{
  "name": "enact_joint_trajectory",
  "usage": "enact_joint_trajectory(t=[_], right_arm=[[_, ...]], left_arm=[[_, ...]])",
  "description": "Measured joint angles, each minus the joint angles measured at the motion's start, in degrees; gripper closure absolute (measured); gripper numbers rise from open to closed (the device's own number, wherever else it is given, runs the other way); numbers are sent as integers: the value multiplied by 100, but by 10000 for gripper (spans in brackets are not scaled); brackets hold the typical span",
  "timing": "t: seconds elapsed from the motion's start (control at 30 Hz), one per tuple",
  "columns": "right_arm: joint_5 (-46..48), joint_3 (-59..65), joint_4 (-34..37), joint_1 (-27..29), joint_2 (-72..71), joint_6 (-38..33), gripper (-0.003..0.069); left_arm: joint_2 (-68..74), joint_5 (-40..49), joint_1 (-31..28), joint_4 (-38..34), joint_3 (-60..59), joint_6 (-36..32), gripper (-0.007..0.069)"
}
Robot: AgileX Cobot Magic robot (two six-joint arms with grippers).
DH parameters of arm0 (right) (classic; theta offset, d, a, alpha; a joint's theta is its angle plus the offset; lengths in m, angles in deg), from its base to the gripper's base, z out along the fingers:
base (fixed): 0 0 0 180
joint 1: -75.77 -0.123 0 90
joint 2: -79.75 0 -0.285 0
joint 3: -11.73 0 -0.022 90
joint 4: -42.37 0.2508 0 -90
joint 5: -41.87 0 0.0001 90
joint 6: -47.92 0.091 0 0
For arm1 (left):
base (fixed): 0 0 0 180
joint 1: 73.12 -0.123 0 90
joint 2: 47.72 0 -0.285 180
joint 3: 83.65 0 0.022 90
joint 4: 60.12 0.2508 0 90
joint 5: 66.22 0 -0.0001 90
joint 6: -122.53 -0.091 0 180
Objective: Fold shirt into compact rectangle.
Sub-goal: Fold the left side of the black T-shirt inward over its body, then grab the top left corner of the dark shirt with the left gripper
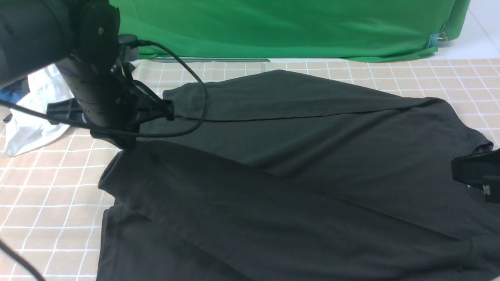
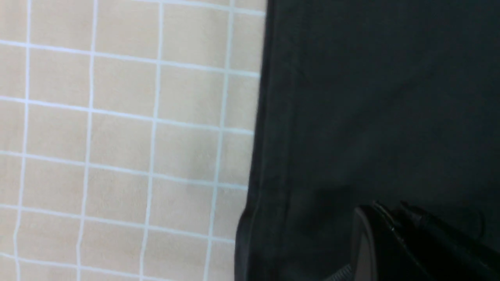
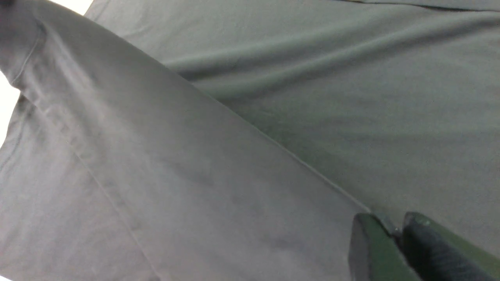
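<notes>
The black shirt (image 1: pixel 297 156) lies spread across most of the checked tablecloth (image 1: pixel 47 187), with one long fold laid over its far side and another raised along its near side. Its print and neck label are hidden. My left gripper (image 1: pixel 127 146) is at the shirt's left edge, and the cloth rises up to it. In the left wrist view its fingers (image 2: pixel 367 234) stand close together over the dark shirt (image 2: pixel 371 97). My right gripper (image 1: pixel 459 169) is at the shirt's right end. Its jaws (image 3: pixel 394 224) are partly open over a folded edge of the shirt (image 3: pixel 234 136).
A crumpled white garment (image 1: pixel 31 117) with a blue piece (image 1: pixel 11 93) lies at the far left behind my left arm. A green backdrop (image 1: pixel 293 27) hangs along the table's far edge. My left arm's cable (image 1: pixel 195 78) loops over the shirt's far left corner.
</notes>
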Motion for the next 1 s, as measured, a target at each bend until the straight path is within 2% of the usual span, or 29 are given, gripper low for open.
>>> enact_joint_trajectory(t=[0.23, 0.37, 0.5, 0.57, 0.7, 0.8, 0.9, 1.0], right_arm=[[0, 0, 0, 0, 0, 0, 515], [0, 0, 0, 0, 0, 0, 515], [0, 0, 0, 0, 0, 0, 515], [0, 0, 0, 0, 0, 0, 515], [0, 0, 0, 0, 0, 0, 515], [0, 0, 0, 0, 0, 0, 515], [0, 0, 0, 0, 0, 0, 515], [0, 0, 0, 0, 0, 0, 515]], left_arm=[[374, -344, -135, -68, 19, -234, 590], [436, -667, -135, -24, 19, -308, 548], [460, -1039, -135, 95, 39, -298, 434], [461, -1114, -135, 192, 107, -70, 371], [577, -1126, -268, 323, 430, 436, 318], [773, -1135, -476, 62, 742, 469, 318], [1297, -1177, -793, -624, 1360, 178, 318], [1860, -1257, -931, -848, 1920, -13, 318]])
